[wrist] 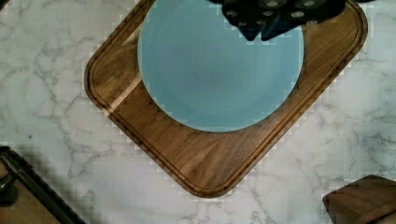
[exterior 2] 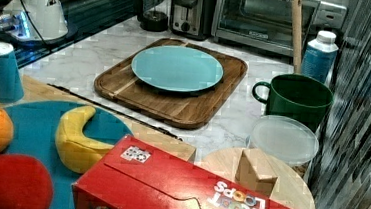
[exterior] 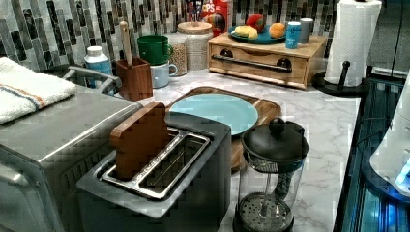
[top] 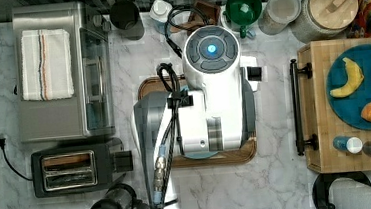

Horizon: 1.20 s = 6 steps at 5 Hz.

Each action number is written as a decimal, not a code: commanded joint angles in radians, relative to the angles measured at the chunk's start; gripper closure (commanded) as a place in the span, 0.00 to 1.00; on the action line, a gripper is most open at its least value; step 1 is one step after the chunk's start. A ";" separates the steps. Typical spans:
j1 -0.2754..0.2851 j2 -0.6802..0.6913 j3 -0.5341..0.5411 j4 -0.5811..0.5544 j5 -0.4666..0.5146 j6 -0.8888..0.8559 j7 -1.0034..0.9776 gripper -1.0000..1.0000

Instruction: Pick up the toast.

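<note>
**Toast in the toaster, arm over the plate**

Top view: the white arm (top: 213, 97) fills the middle of the frame, parked over the wooden board (top: 247, 152). Down at lower left sits the black toaster (top: 76, 169), and in its upper slot there is a narrow brown strip, the toast (top: 67, 159). The other slot beside it shows bare metal.

Left view: the toast (exterior: 140, 140) stands upright in the toaster (exterior: 193, 193), lower left of the frame, its brown face well above the slot rim. Just right of the toaster stands a glass press (exterior: 273, 176) with a black lid. Behind them, mid-frame, a pale blue plate (exterior: 217, 111) lies on the board (exterior: 268, 108). A striped towel (exterior: 29, 89) rests on the steel oven (exterior: 63, 130) at far left.

Wrist view: looking straight down, the plate (wrist: 219, 70) sits on the board (wrist: 196, 158), with marble worktop (wrist: 56, 116) all round. The end effector (wrist: 268, 21) pokes in at the top edge as a dark blue-black shape above the plate; whether its fingers are apart or together cannot be told.

Right view: plate (exterior 2: 176, 67) on board (exterior 2: 173, 106) at centre, toaster (exterior 2: 193, 10) far back at the top of the frame, well apart from the plate.
</note>
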 commanded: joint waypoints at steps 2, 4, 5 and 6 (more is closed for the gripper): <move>0.010 -0.037 0.012 -0.059 0.020 0.056 0.059 1.00; 0.086 -0.045 0.074 -0.026 -0.010 -0.002 0.387 1.00; 0.095 -0.039 0.107 0.014 0.024 -0.042 0.503 1.00; 0.129 -0.043 0.132 0.046 0.019 -0.066 0.604 1.00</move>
